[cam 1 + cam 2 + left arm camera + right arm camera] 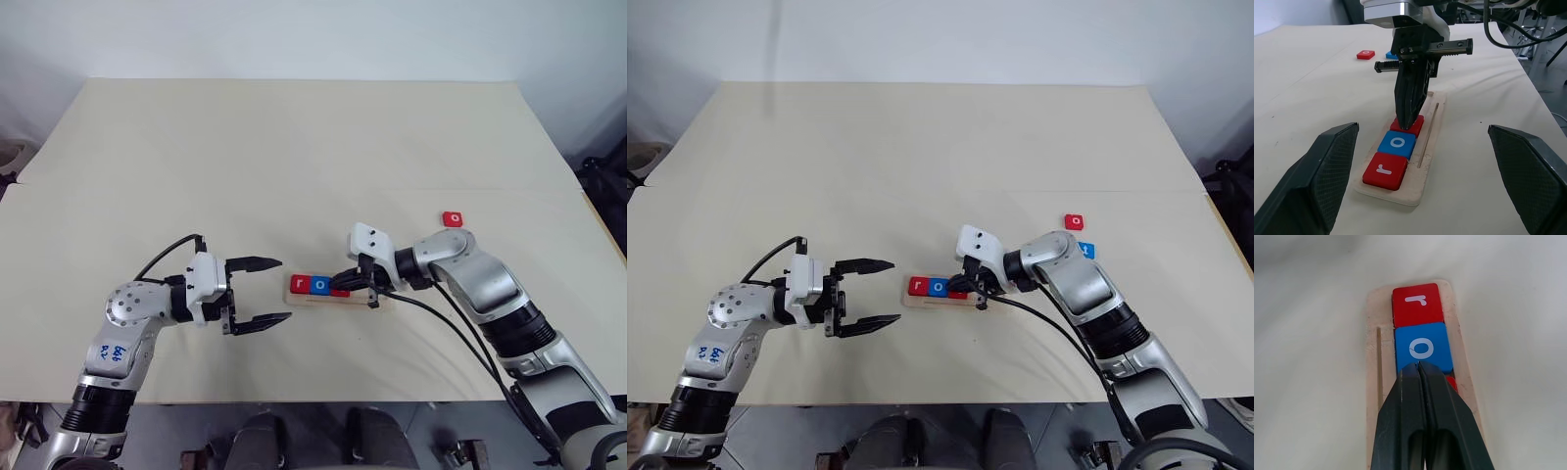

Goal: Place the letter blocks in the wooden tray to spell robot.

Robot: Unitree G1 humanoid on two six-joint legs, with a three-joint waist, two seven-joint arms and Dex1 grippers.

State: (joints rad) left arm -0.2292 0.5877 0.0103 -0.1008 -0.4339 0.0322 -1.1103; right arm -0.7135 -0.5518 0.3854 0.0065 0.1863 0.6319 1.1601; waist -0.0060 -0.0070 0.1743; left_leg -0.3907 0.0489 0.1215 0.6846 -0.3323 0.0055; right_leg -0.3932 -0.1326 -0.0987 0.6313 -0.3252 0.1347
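Left gripper [272, 291] hangs at about 7 o'clock on the table [294, 147], jaws spread wide, nothing between them, pointing toward the tray [1425, 161] and just short of its near end. Tray lies near 5 o'clock, lengthwise left to right. Red r [1385, 170] sits in the end slot, blue o [1397, 143] touching it in the second slot, then a red tile [1415, 126] in the third slot, mostly covered; its letter cannot be read, presumably b. Right gripper [1409, 125] comes in from 3 o'clock, angled down, fingers pressed together with the tips resting on top of that third tile, pressing rather than pinching it. Two tiles left outside: blue tile [1085, 251] and red o [452, 218], well apart from the tray toward 2 o'clock. Judgement: three of five placed; third tile being seated. Risks: tips pushing along the row could jam o and r against the closed end; downward pressure on a tile edge could tip it or shift the light tray; tile could lift with the tips on withdrawal.
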